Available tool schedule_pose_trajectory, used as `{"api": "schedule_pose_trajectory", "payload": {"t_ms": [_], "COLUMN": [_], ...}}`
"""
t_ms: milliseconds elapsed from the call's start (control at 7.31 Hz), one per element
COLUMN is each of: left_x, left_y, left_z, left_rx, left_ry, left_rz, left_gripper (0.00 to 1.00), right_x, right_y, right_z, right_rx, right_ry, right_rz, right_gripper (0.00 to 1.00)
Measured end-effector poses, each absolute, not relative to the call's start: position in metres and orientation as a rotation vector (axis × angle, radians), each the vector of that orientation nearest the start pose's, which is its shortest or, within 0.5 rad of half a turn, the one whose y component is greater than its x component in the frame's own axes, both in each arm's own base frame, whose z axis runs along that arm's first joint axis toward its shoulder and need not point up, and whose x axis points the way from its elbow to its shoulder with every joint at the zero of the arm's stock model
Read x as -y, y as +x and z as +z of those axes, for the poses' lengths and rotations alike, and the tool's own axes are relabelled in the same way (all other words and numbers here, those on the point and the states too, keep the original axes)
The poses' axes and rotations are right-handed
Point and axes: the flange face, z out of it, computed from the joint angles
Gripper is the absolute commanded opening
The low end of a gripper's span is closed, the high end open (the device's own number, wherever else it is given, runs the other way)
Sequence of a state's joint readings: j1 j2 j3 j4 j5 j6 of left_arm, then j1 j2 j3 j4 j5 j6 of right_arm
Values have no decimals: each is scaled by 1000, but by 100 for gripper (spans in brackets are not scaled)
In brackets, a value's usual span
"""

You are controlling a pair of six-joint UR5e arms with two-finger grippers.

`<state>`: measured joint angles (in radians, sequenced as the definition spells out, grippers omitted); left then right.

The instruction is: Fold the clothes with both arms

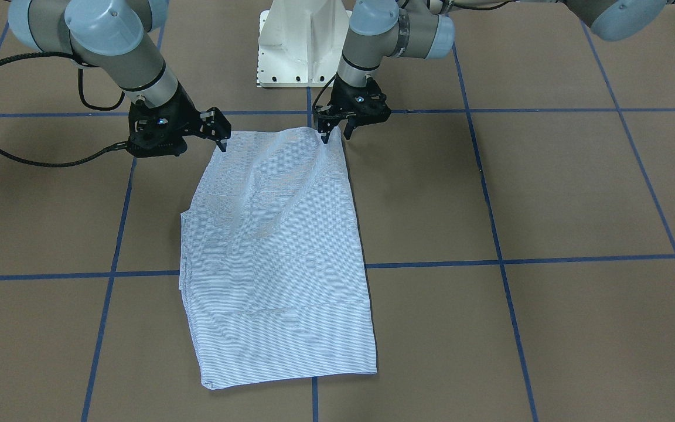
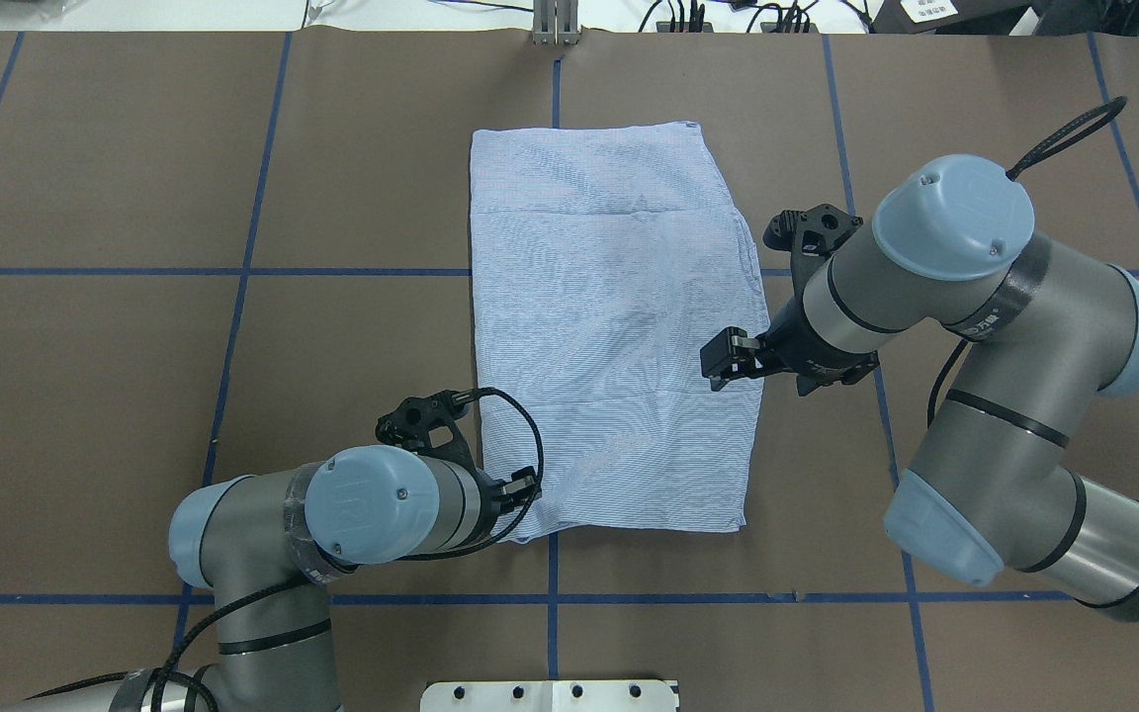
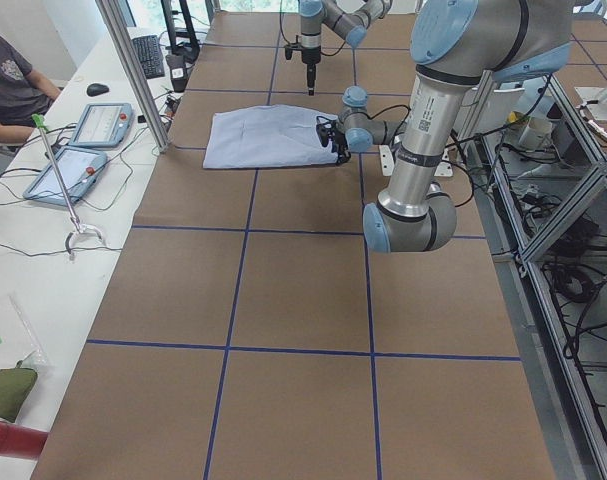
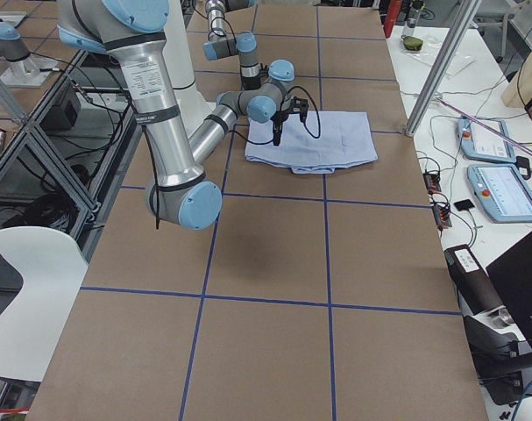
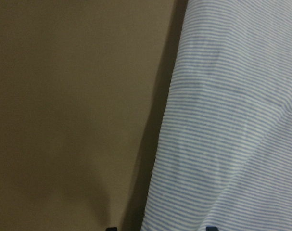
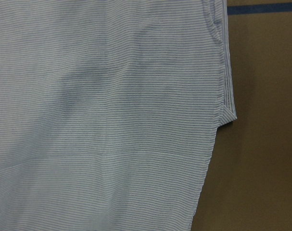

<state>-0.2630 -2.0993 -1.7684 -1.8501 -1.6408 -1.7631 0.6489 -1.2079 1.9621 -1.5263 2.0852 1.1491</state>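
Pale blue-and-white fine-striped shirt (image 1: 279,252), a flat, faintly wrinkled rectangle

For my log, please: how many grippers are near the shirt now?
2. The left gripper is at the shirt's robot-side left corner; the right gripper is above its right side.

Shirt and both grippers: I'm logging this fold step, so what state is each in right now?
shirt: folded into a long panel, lying down, rumpled at the robot's end.
left gripper: open, at the shirt's corner nearest the robot.
right gripper: over the shirt's edge on its own side; cannot tell whether open or shut.
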Motion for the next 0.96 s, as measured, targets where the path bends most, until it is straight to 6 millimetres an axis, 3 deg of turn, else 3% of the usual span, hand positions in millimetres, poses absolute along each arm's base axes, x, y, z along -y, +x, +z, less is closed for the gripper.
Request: {"api": "schedule_pose_trajectory", "payload": {"t_ms": [684, 821, 958], "left_x": [288, 288, 288], "left_y": [596, 597, 597], "left_z": [236, 237, 237], "left_rx": [-1012, -1010, -1009], "left_ry": [-33, -33, -33], "left_rz": [-375, -375, -375], "left_gripper": [62, 54, 38], "right_x": [411, 411, 411], "right_y": [-402, -402, -402], "right_z": [284, 285, 285], "right_rx": [912, 911, 911], "right_ry": [-24, -24, -24], "right_rz": [8, 8, 8], "right_gripper": [100, 100, 100]}}
